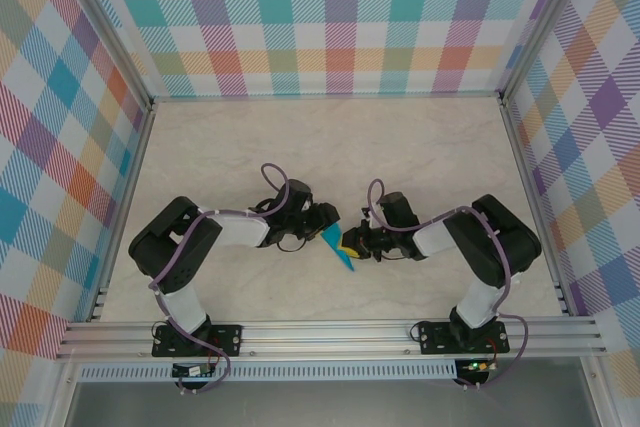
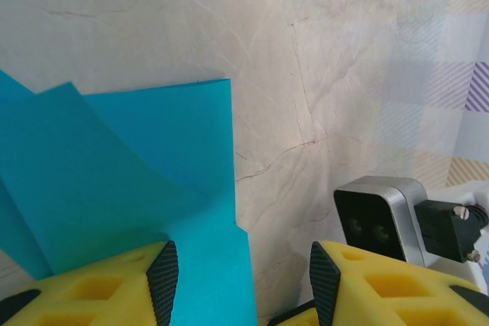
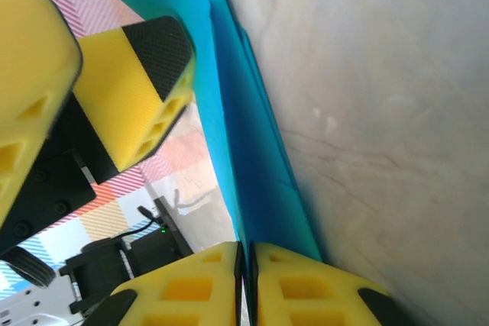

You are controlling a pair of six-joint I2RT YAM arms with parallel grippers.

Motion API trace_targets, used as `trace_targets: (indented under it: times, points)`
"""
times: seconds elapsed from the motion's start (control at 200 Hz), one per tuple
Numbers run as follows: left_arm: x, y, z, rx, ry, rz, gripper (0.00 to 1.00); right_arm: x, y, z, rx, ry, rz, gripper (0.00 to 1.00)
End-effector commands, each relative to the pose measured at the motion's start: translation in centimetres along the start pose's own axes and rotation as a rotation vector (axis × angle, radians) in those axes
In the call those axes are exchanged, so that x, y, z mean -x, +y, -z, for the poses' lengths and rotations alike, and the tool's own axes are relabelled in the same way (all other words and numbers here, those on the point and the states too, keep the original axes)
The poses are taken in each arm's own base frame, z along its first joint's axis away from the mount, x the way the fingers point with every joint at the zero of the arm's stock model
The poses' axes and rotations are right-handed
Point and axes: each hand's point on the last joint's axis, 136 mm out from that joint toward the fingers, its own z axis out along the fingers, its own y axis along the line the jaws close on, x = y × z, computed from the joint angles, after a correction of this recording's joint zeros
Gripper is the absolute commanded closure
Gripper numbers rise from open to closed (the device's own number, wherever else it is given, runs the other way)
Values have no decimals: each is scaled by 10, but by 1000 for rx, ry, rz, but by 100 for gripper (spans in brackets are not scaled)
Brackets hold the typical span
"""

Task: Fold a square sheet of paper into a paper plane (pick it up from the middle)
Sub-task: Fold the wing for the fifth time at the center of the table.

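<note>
The square sheet of paper (image 1: 337,249) is teal-blue and folded into a pointed wedge, held off the table between the two arms. My right gripper (image 1: 347,242) comes in from the right. In the right wrist view its yellow fingers (image 3: 306,280) are shut on the paper (image 3: 244,135), whose folded edge runs up from the right gripper (image 3: 246,248). My left gripper (image 1: 325,221) is open on the other side. In the left wrist view the layered paper (image 2: 114,166) lies against the left pad (image 2: 163,272) and reaches partway into the gap of the left gripper (image 2: 241,256).
The marble-patterned tabletop (image 1: 330,147) stretches behind the arms, walled by plaid panels (image 1: 330,17) and a metal rail (image 1: 330,332) at the near edge. The right wrist's camera (image 2: 378,219) sits close beside my left fingers. A left finger (image 3: 134,89) hangs near the paper.
</note>
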Motion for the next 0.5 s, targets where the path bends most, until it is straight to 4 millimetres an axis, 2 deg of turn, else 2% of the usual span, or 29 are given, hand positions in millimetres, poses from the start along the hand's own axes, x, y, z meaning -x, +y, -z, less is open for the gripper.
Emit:
trace_targets:
  times: [0.0, 0.255, 0.495]
  points:
    - [-4, 14, -7, 66, 13, -18, 49, -6, -19, 7, -117, 6, -13, 85]
    - [-6, 10, -13, 60, 46, -27, 49, -13, -11, 12, -130, 26, 69, 68]
    - [-8, 12, -13, 62, 54, -26, 49, -18, -20, 15, -206, 44, 98, 68]
